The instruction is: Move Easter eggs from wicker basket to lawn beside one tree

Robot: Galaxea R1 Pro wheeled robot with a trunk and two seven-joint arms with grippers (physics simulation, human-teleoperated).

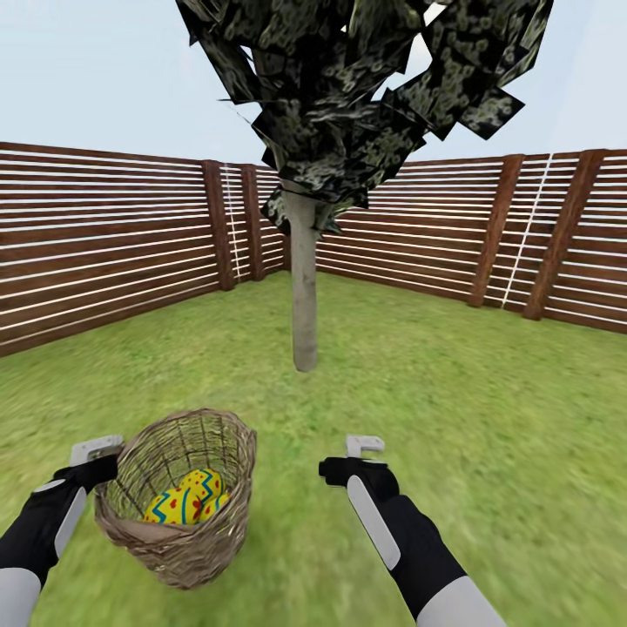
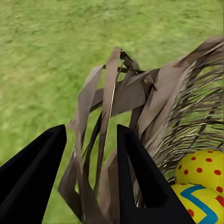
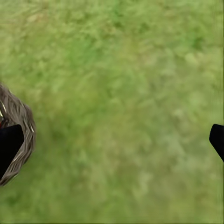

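A wide lawn (image 1: 488, 418) of mottled green grass spreads across the garden, closed in by a brown wooden fence (image 1: 104, 252) of horizontal slats and thick posts. At about 12 o'clock from the robot stands the tree (image 1: 304, 287) — a straight grey-beige trunk under dark, jagged blackish-green foliage.

In the head view, the wicker basket (image 1: 178, 501) sits at roughly 10 o'clock, close in front of the robot, tilted so its open mouth faces the camera. Inside it lie the Easter eggs (image 1: 187, 498), bright yellow with blue zigzags and red dots; two show clearly in the left wrist view (image 2: 201, 186), and whether a third lies behind them cannot be told.

The left gripper (image 1: 94, 453) is at the basket's 9 o'clock side. In the left wrist view its two black fingers (image 2: 135, 177) stand on either side of the woven rim strands (image 2: 109, 121), closed onto the basket's rim.

The right gripper (image 1: 364, 448) hovers above bare grass at about 3 o'clock from the basket, apart from it. In the right wrist view its fingers (image 3: 9, 149) are spread wide — open and holding nothing — with the basket's wall (image 3: 23, 126) beside one finger.
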